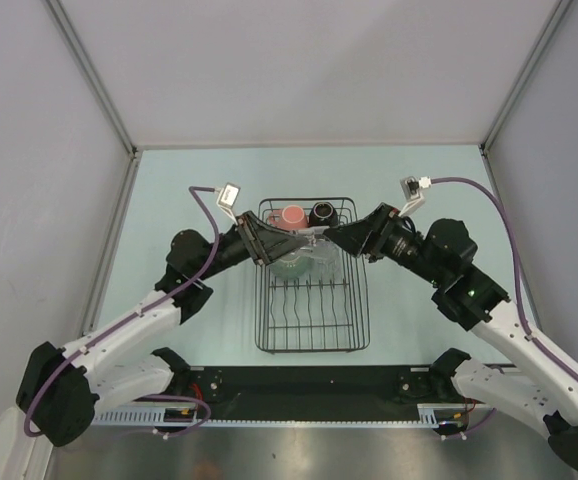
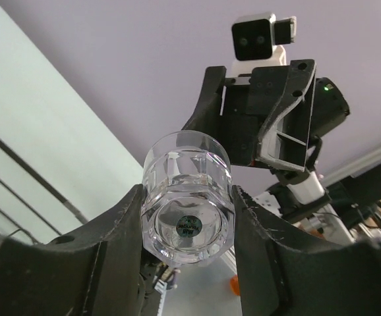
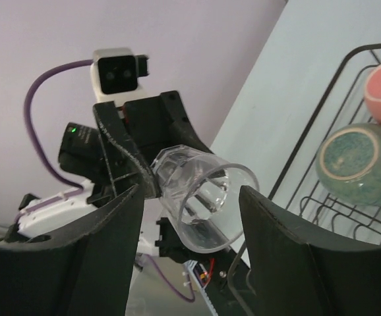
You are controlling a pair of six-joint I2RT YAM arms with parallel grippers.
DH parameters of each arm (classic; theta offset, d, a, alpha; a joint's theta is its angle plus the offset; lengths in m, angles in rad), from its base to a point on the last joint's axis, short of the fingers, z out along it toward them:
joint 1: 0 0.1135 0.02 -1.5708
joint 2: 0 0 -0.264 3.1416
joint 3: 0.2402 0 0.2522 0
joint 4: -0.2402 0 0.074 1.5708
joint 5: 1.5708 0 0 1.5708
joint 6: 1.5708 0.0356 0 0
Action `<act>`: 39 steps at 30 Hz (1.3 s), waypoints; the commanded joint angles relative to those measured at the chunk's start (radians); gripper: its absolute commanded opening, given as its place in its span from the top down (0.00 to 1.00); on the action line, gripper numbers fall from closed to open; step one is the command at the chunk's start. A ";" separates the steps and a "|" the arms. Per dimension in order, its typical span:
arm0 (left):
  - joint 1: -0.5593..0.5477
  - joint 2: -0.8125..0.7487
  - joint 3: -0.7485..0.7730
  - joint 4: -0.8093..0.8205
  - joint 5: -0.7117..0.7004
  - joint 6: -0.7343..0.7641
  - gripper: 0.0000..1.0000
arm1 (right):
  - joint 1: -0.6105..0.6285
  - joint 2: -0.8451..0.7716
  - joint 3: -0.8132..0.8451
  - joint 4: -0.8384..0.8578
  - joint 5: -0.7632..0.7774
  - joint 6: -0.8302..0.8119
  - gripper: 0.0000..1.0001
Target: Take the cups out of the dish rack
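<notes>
Clear glass fills my left pincer: a small clear glass tumbler with a thick base. Both black fingers are clamped against its sides. It lies on its side in the air, its base turned towards my left wrist camera and its open mouth pointing at my right arm.

My right pincer faces it mouth-on with the jaws spread wide, one finger on each side of the tumbler's rim. From the wrist view I cannot tell whether either pad touches the glass.

From above, the two pincers meet nose to nose over the far half of the black wire dish rack, and the tumbler hangs between them above the bars. The rack sits on the pale turquoise table, midway between my two arms.

Four more cups are in the rack. A pink handled mug and a black cup stand side by side at the far end. A pale-green bowl-like cup sits just nearer, below my left pincer, with a clear glass beside it. The near half of the rack shows only upright tines.
</notes>
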 commanded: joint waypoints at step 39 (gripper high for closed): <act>0.012 0.054 0.084 -0.027 0.149 0.012 0.00 | -0.024 0.035 0.015 0.085 -0.118 0.045 1.00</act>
